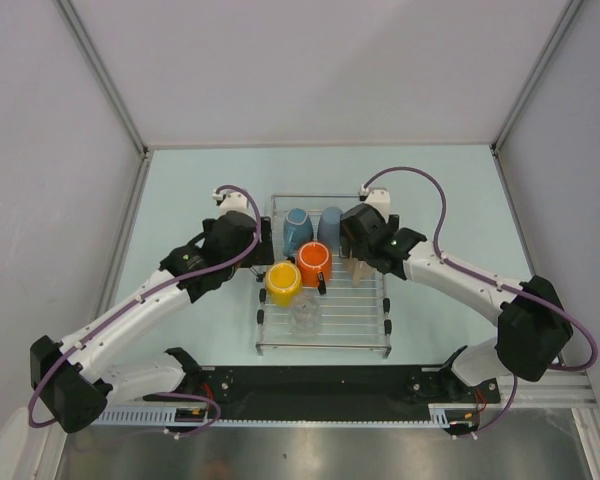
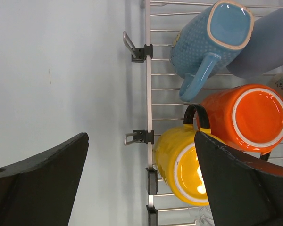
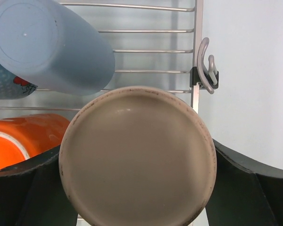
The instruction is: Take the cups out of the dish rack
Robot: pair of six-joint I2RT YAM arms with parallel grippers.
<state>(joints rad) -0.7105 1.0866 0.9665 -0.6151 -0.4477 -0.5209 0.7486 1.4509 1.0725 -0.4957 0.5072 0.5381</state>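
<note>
The silver wire dish rack [image 1: 352, 318] lies at the table's middle. On it are a light blue mug [image 1: 296, 230], a plain light blue cup [image 1: 331, 224], an orange mug [image 1: 313, 263], a yellow cup [image 1: 282, 282] and a small clear glass [image 1: 305, 316]. My right gripper [image 1: 362, 258] is shut on the upside-down beige cup [image 3: 137, 162], with a finger on each side of its base. My left gripper [image 2: 141, 186] is open over the rack's left edge. The yellow cup [image 2: 181, 165] lies below its right finger [image 2: 245, 183], and the left finger is over bare table.
The rack's left rail [image 2: 147, 94] carries black clips and small metal hooks. A hook [image 3: 203, 66] also sits on the right rail. Grey walls enclose the table on three sides. Pale green table [image 1: 190, 200] shows beside the rack on both sides.
</note>
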